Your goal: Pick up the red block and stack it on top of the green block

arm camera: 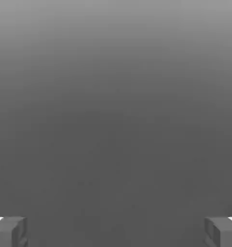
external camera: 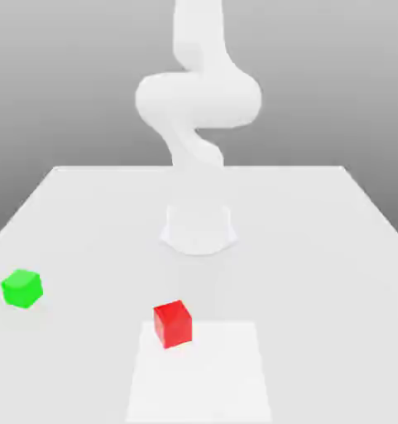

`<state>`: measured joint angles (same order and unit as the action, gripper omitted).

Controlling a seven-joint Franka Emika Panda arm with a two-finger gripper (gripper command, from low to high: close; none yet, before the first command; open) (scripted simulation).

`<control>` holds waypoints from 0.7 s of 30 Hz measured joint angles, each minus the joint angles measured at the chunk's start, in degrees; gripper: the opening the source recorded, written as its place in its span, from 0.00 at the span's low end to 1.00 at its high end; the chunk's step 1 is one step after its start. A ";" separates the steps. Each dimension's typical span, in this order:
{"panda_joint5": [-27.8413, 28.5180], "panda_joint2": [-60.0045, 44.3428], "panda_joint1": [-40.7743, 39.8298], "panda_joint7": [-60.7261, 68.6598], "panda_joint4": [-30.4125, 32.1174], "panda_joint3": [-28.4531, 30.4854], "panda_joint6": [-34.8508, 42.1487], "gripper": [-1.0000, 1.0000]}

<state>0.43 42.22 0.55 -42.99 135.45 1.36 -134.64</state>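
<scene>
The red block [external camera: 172, 323] sits on the worktop [external camera: 318, 248] toward the near edge in the exterior view, on the corner of a slightly brighter square patch [external camera: 200, 373], resting flat and turned a little so one vertical edge faces the camera. The green block [external camera: 21, 288] lies well apart from it, toward the exterior view's left and a bit farther back, also flat on the surface. Nothing stands between the two cubes. Behind them rises the white arm [external camera: 198, 99], its base [external camera: 199, 228] near the middle of the worktop. In the hand view the gripper [arm camera: 116, 231] has its two fingertips [arm camera: 9, 231] set wide apart with nothing between them, looking out at plain grey. The step in hand is judged to be the reach for the red cube, with nothing yet grasped. To do it well, the hand should come down centred over the cube, turn the wrist so the fingers meet two opposite flat faces rather than the corners, and descend far enough to grip the sides squarely before closing.
</scene>
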 joint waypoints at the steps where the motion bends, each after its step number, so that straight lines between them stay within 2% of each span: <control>1: 0.20 -1.79 0.25 1.39 1.75 0.65 -1.39 0.50; 16: 2.99 -30.50 2.84 23.51 28.45 9.58 -23.08 0.50; 21: -3.65 -45.41 2.46 31.91 30.48 7.99 -34.69 0.50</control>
<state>-3.22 -3.19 3.02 -11.08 165.93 9.35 -169.33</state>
